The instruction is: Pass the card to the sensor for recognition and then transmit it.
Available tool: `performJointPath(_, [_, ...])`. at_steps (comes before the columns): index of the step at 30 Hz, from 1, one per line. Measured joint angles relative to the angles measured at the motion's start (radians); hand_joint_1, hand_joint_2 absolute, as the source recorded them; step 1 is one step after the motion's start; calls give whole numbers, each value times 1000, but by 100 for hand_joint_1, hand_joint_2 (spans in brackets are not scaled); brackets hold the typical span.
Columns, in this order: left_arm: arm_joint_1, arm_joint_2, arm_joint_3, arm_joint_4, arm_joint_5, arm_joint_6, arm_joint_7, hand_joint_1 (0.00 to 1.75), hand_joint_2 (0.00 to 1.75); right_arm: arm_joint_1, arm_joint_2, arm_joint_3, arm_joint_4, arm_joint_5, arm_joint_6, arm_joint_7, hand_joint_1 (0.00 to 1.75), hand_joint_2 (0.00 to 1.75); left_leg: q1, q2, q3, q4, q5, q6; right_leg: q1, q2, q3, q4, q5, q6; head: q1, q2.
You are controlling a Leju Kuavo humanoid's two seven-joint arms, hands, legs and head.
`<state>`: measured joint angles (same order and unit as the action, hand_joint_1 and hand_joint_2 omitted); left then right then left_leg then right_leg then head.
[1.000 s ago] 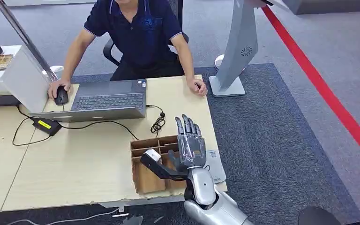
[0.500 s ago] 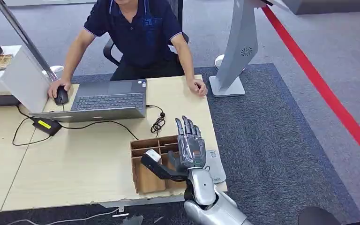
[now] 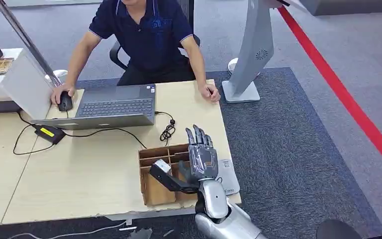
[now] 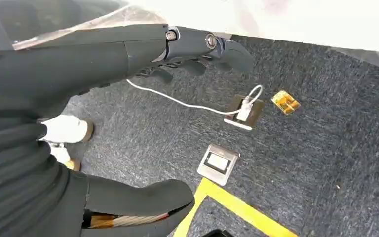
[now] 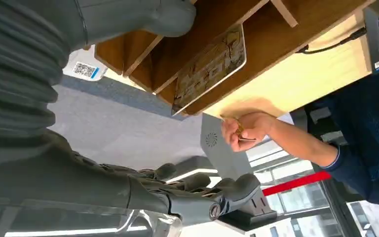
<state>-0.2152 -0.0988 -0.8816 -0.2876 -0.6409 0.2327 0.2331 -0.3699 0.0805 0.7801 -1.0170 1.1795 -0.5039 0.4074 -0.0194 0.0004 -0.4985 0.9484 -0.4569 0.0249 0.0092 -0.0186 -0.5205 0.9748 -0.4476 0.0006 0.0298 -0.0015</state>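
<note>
Barely moved from a second ago, the right hand (image 3: 202, 159) hovers over the wooden divider box (image 3: 151, 172), fingers spread, holding nothing. One card (image 5: 209, 67) stands in a slot, seen from the right wrist. The left hand (image 4: 128, 54) hangs over carpet, fingers loosely apart.

At the top of your head view a person (image 3: 146, 40) sits behind the wooden table (image 3: 79, 174), one hand on a black mouse (image 3: 65, 102) at upper left, beside an open laptop (image 3: 112, 107). A black power adapter (image 3: 48, 133) with a yellow label lies left of centre, and a coiled black cable (image 3: 167, 132) sits mid-frame. A red floor line (image 3: 348, 99) runs down your right side.
</note>
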Motion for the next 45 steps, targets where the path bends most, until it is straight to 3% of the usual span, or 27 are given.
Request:
performJointPath(21, [-1,-2,4,0,-5,-1,0,0,175,0,2,0,10,-2,-5,0,40,175,0,0,0,0,0,0,0,0,0,0,0,0,0,0])
performJointPath(23, [-1,-2,4,0,-5,-1,0,0,175,0,2,0,10,-2,-6,0,44,175,0,0,0,0,0,0,0,0,0,0,0,0,0,0])
performJointPath(25, [-1,-2,4,0,-6,-1,0,0,175,0,2,0,11,-3,-6,0,63,175,0,0,0,0,0,0,0,0,0,0,0,0,0,0])
performJointPath(26, [-1,-2,4,0,-6,-1,0,0,175,-1,2,0,12,-3,-6,0,54,175,0,0,0,0,0,0,0,0,0,0,0,0,0,0])
performJointPath(29, [-1,-2,5,0,-8,-1,0,0,175,0,2,0,14,-3,-6,0,54,175,0,0,0,0,0,0,0,0,0,0,0,0,0,0])
performJointPath(31, [-1,-2,5,0,-9,-1,0,0,175,0,2,0,15,-3,-6,0,63,175,0,0,0,0,0,0,0,0,0,0,0,0,0,0])
performJointPath(34, [-1,-2,5,0,-9,-1,0,0,175,0,3,0,18,-3,-6,0,54,175,0,0,0,0,0,0,0,0,0,0,0,0,0,0])
performJointPath(45, [-1,-2,5,0,-9,-1,0,0,175,0,4,1,19,-3,-6,0,58,175,0,0,0,0,0,0,0,0,0,0,0,0,0,0])
